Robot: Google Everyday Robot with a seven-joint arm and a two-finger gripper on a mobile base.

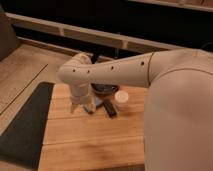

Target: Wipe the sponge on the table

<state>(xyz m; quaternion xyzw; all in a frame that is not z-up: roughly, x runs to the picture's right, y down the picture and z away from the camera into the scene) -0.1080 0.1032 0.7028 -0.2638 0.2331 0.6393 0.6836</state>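
The sponge (90, 107) is a small blue-grey block lying on the light wooden table (90, 142), near its far edge. My white arm reaches in from the right, bends at the elbow and points straight down. The gripper (81, 105) sits at the arm's lower end, just left of the sponge and well above the planks. The wrist housing covers most of it. Whether it touches the sponge cannot be made out.
A black narrow bar (109, 109) lies right of the sponge, with a white cup (121, 98) beside it and a dark bowl (104, 89) behind. A dark grey mat (25, 127) borders the table's left side. My arm's bulk fills the right.
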